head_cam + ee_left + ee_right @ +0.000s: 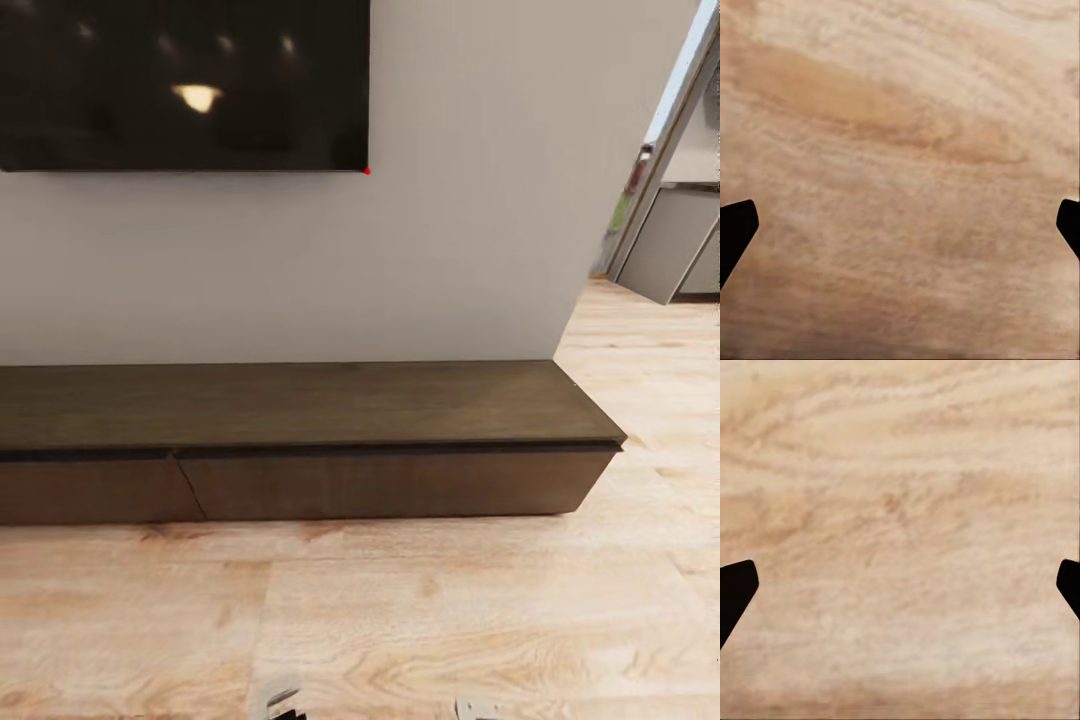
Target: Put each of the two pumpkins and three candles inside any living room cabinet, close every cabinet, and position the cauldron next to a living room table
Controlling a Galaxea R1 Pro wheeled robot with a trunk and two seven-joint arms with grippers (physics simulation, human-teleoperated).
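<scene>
A pale grey wall (450,200) filled the upper head view, carrying a black flat television screen (185,85) at its upper left. Below stretched the light wood-plank floor (400,620), reaching right toward a doorway into another room. Against the wall's foot sat the cabinet (300,405), a long, low dark-brown wooden unit with wide flat drawer fronts, all flush and closed, likely because nothing had yet been stowed. The robot faced it from near, seemingly positioned to open a drawer. The left claw (900,221) and the right claw (900,581) each hung over bare floor, fingertips spread wide apart, holding nothing.
</scene>
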